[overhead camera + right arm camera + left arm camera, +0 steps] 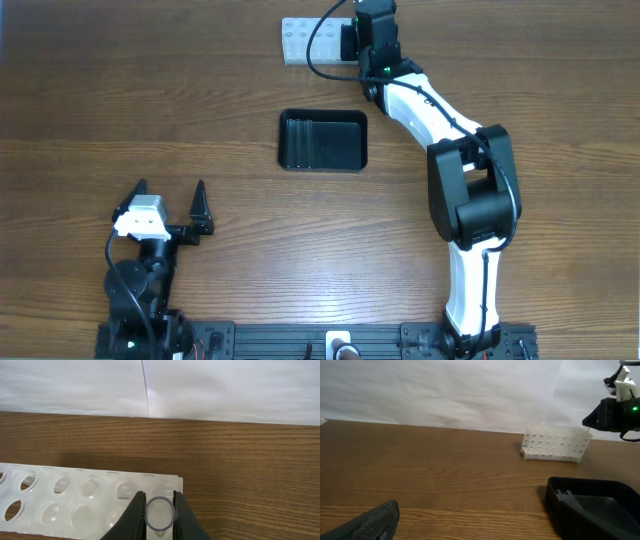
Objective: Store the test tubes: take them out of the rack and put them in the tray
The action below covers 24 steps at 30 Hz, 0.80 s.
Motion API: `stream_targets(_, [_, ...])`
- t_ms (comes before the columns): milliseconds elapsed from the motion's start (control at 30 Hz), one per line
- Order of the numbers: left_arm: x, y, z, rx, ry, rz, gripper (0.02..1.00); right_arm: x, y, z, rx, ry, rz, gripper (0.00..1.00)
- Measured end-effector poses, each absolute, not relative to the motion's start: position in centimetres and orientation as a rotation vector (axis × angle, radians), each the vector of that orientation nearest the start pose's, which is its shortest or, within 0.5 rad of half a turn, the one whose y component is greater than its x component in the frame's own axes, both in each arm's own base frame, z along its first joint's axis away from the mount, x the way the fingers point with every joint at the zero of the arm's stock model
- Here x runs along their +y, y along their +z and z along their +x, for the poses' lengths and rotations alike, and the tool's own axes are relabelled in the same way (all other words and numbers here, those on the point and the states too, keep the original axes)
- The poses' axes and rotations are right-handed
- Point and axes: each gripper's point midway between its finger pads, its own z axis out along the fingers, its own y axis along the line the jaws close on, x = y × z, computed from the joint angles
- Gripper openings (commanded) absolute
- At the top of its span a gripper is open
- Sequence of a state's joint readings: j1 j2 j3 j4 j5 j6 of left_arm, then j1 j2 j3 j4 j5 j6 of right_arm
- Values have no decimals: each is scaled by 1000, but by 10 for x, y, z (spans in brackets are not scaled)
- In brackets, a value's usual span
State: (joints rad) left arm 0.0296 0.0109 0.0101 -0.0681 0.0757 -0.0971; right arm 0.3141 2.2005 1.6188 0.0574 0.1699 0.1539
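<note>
The white test tube rack (298,41) stands at the far edge of the table, also seen as a perforated rack (554,443) and from above as a rack (75,505) with several empty holes. My right gripper (159,502) is at the rack's right end, shut on the rim of a clear test tube (159,515) that stands in an end hole. From above, the right gripper (352,40) is partly hidden by its wrist. The black tray (322,140) lies in front of the rack with clear tubes (303,140) in its left part. My left gripper (170,190) is open at the near left, holding nothing.
A white backdrop rises behind the table's far edge. Bare wood lies between the left gripper and the tray (592,505). The right arm (440,110) stretches diagonally past the tray's right side.
</note>
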Motion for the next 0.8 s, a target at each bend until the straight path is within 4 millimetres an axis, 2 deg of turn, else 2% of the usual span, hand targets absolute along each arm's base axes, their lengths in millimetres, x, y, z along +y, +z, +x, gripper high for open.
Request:
stream_targets(167, [-6,159,246,1640,-114,-46,1000,164,121,599,2104,101,-68,99])
stream_targets(233, [-6,159,246,1640,-114,-46,1000,165,130,597,2100,99,-68,99])
stream_targets(300, [-6,159,246,1640,-113,-46,1000,165,149,593,2078,101,-65,99])
stream_targets(367, [-6,159,246,1640,-113,-46,1000,165,178,590,2033,106,-62,102])
stream_targets(467, [-6,159,246,1640,-113,-46,1000,171,239,578,1931,133,-60,102])
stream_targets(500, [-6,159,246,1640,-113,-46,1000,171,245,576,1920,137,-60,102])
stream_targets(533, [-6,159,246,1640,-113,-46,1000,174,266,570,1886,150,-62,102])
stream_targets(600, [-6,159,246,1640,-113,-46,998,177,292,559,1855,166,-68,102])
stream_targets(700, [-6,159,246,1640,-113,-46,1000,181,310,535,1888,176,-84,102])
stream_targets(800, [-6,159,246,1640,-113,-46,1000,185,300,508,2004,177,-100,99])
